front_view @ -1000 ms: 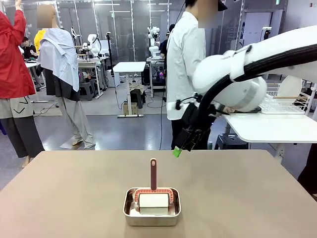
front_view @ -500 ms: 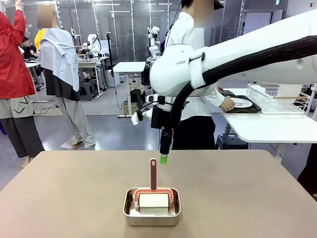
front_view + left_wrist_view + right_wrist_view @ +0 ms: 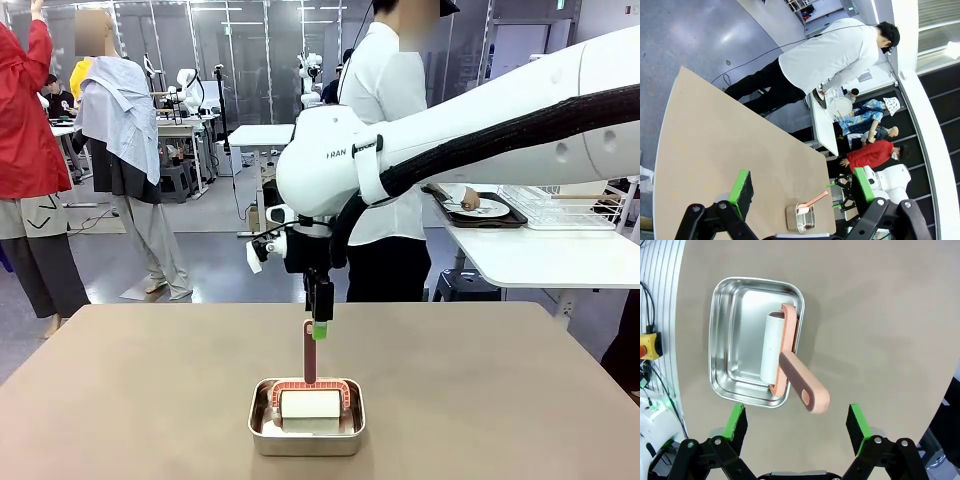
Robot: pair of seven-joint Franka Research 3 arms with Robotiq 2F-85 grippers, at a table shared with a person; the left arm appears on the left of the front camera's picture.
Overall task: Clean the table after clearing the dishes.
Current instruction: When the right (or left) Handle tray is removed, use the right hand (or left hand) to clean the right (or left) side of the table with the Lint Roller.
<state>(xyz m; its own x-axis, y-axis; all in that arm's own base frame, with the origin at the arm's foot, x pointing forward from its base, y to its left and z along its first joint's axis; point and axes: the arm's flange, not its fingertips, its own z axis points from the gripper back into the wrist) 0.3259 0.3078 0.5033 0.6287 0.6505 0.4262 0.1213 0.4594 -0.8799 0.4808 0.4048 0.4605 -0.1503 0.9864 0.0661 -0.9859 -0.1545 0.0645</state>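
Note:
The beige-brown table (image 3: 140, 400) carries a small steel pan (image 3: 262, 432) that holds a roller (image 3: 309, 403) with a white roll and a pink handle standing up. My right gripper (image 3: 320, 328) hangs just above the handle's tip. From the right wrist its green pads (image 3: 735, 420) are spread wide, and the handle tip (image 3: 812, 397) lies between and beyond them, untouched. My left gripper (image 3: 802, 184) is open high above the table (image 3: 705, 150). A person at the white side table has a hand on a white plate (image 3: 487, 208) on a dark tray (image 3: 510, 218).
The white side table (image 3: 540, 255) with a wire rack (image 3: 560, 205) stands at the far right. The person stands between it and the table's far edge. Bare tabletop (image 3: 880, 315) surrounds the pan (image 3: 722, 340) on all sides.
My right arm has moved a little left and lowered, bringing its gripper over the roller handle. The person has turned toward the side table with the plate.

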